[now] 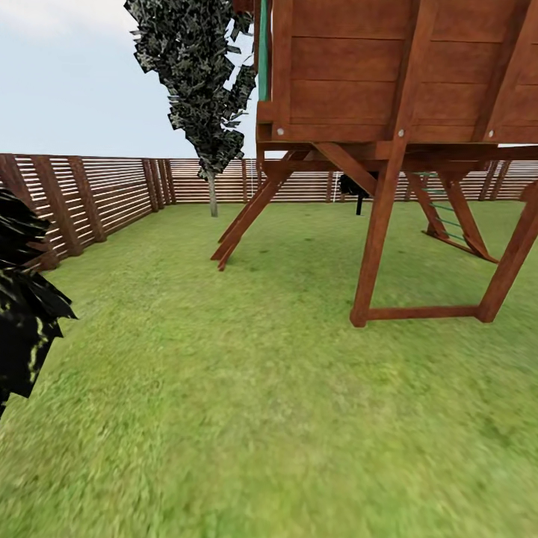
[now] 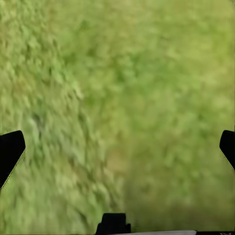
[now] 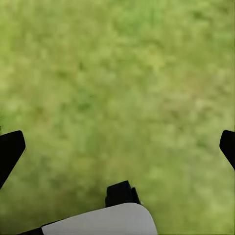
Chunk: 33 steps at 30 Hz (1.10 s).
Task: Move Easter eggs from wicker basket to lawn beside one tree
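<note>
The lawn (image 1: 224,403) spreads out ahead of me as short mottled green grass. The Easter eggs and the wicker basket are out of view. In the left wrist view my left gripper (image 2: 117,149) hangs open over bare grass, its dark fingertips (image 2: 10,151) far apart at the frame's sides. My right gripper (image 3: 117,149) is open in the same way above grass, with nothing between its fingertips (image 3: 10,149).
A big red-brown wooden play tower (image 1: 396,90) on slanted legs stands ahead to the right, its nearest leg (image 1: 373,246) planted in the grass. A slatted wooden fence (image 1: 112,194) bounds the garden. A thin-stemmed dark cypress (image 1: 205,82) grows by the far fence. Dark foliage (image 1: 22,314) juts in at the left.
</note>
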### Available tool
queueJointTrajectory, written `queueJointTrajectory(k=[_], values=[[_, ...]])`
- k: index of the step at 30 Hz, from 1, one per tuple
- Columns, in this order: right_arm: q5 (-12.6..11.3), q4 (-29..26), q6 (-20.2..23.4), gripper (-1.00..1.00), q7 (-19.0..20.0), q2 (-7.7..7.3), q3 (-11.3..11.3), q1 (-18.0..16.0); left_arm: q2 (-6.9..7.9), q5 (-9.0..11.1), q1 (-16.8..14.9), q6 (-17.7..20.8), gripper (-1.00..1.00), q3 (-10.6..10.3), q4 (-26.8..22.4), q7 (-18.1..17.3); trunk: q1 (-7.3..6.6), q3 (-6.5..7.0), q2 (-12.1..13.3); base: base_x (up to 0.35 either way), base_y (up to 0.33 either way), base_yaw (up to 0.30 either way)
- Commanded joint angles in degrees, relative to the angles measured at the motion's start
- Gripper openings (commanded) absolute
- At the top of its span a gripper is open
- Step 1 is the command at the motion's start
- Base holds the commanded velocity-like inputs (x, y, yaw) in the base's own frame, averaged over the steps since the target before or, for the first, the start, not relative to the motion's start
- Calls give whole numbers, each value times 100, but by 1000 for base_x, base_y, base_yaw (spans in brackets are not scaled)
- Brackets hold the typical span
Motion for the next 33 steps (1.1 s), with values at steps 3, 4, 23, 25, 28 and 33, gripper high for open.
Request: queueJointTrajectory(k=[3, 4, 23, 25, 28, 33], values=[[-60, 3, -18, 100, -1, 0, -3, -2, 23, 0, -1, -6, 100, -31, -11, 60, 3, -4, -2, 335, 0, 0], [-59, 7, -18, 100, 0, 0, -6, -2, 43, 0, 0, -6, 100, -29, -13, 62, 3, -4, -2, 335, 0, 0], [-75, 26, -273, 100, -28, -66, -50, -2, 108, -17, 0, -169, 100, 428, -31, 99, 3, -4, -2, 335, 0, 0], [-82, 47, -346, 100, -28, -64, -50, -3, 112, -17, 1, -191, 100, 429, -31, 99, 3, -4, -2, 335, 0, 0], [-85, 51, -392, 100, -27, -62, -50, -3, 115, -17, 2, -226, 100, 430, -31, 106, 3, -4, -2, 335, 0, 0], [-88, 30, -412, 100, -23, -55, -50, -2, 111, -17, 0, -234, 100, 430, -31, 106, 3, -4, -2, 335, 0, 0]])
